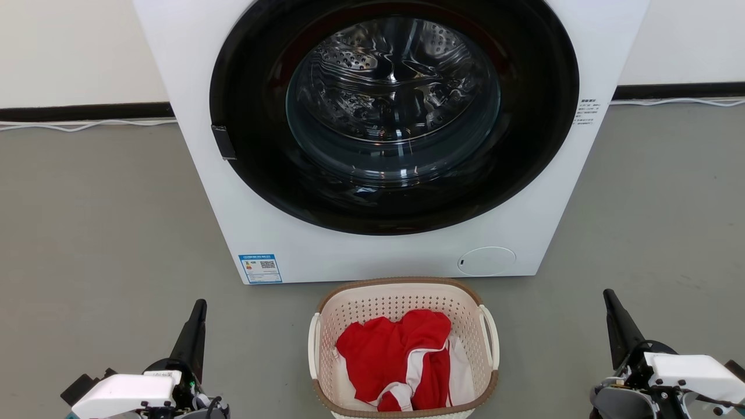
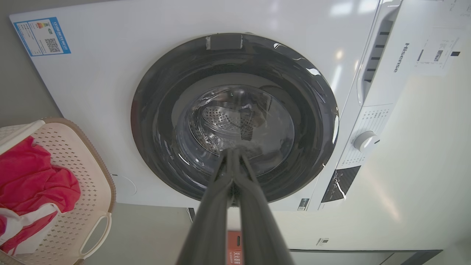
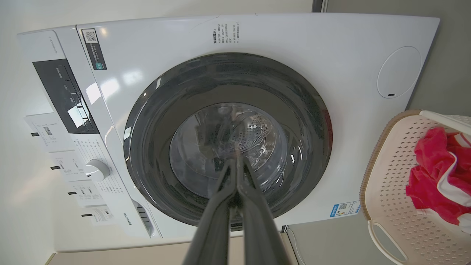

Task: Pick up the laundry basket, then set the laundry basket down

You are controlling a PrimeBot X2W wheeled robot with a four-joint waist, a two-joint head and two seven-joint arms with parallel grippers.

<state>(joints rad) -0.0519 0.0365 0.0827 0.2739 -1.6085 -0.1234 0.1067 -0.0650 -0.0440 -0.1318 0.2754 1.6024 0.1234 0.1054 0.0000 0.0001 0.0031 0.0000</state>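
The laundry basket (image 1: pixel 401 302) is cream-white and perforated, with a brown rim and white loop handles. It stands on the grey floor just in front of the washing machine, holding red and white clothes (image 1: pixel 401 355). My left gripper (image 1: pixel 201 305) hovers well to the basket's left, shut with nothing in it. Well to the basket's right, my right gripper (image 1: pixel 608 294) is likewise shut and holds nothing. The left wrist view has the basket (image 2: pixel 84 176) at its left edge beyond my shut left gripper (image 2: pixel 232 151). The right wrist view has the basket (image 3: pixel 390 165) at its right edge, beyond my shut right gripper (image 3: pixel 235 160).
A large white washing machine (image 1: pixel 198 116) with a closed dark round door (image 1: pixel 396 116) stands right behind the basket. Bare grey floor (image 1: pixel 99 233) spreads on both sides. A white wall with a black skirting and a cable (image 1: pixel 81 125) runs along the back.
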